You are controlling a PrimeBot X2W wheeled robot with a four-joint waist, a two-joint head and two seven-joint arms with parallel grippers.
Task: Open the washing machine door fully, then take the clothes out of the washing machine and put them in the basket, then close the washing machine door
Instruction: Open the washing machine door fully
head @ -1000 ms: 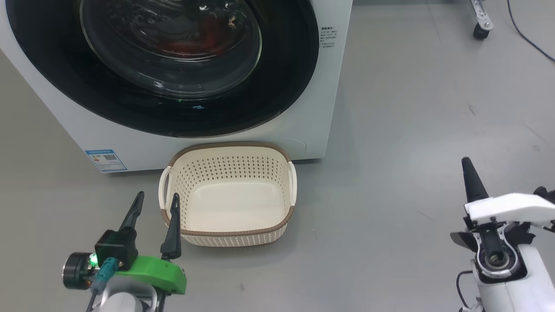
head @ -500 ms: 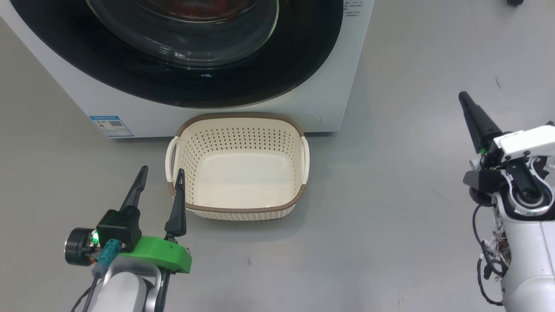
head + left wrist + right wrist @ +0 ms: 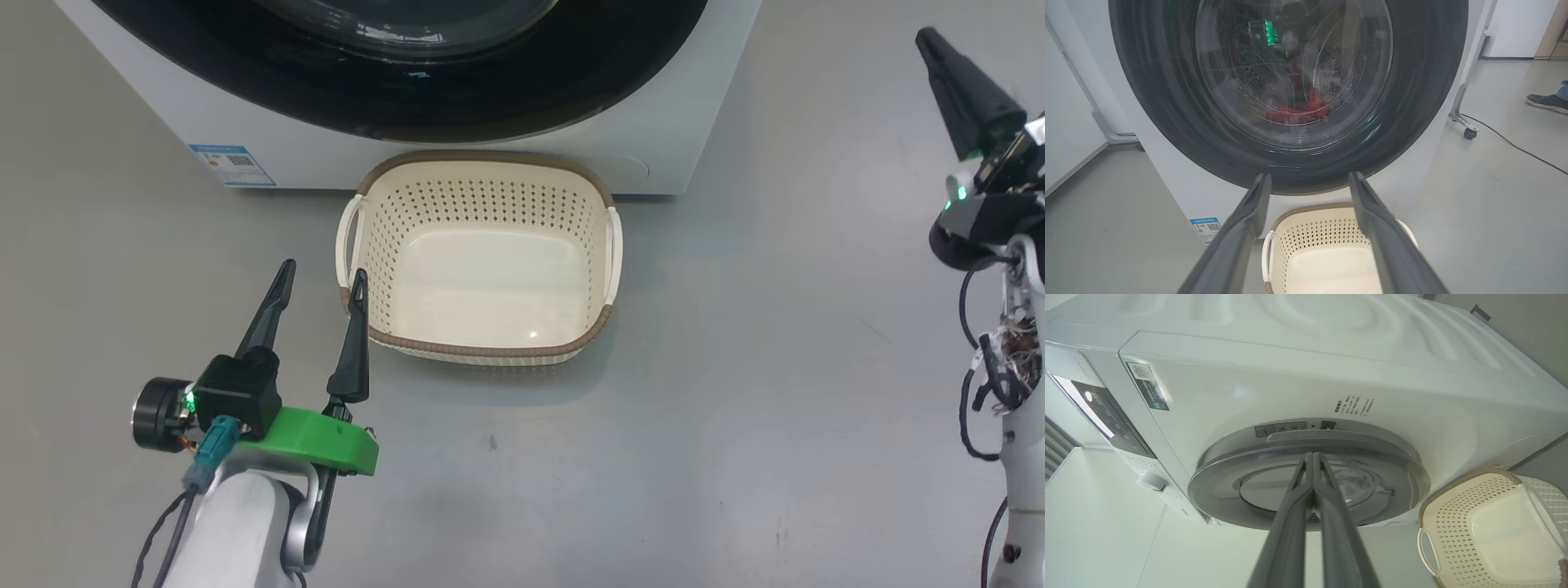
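Nearest, we are holding our left gripper [image 3: 323, 269] low over the floor [image 3: 735, 425], fingers spread wide with nothing between them, its inner tip just beside the basket [image 3: 482, 351]; the basket is sitting empty on the floor, right in front of the washer [image 3: 702, 122]; off to our right, we are holding the right gripper [image 3: 932, 47] up high, fingers pressed together and empty, apart from the washer and pointing towards the door [image 3: 490, 110]; the door is standing slightly ajar; behind its glass the red clothes [image 3: 1298, 112] are resting low in the drum; farther off, a shoe [image 3: 1546, 102] is showing.
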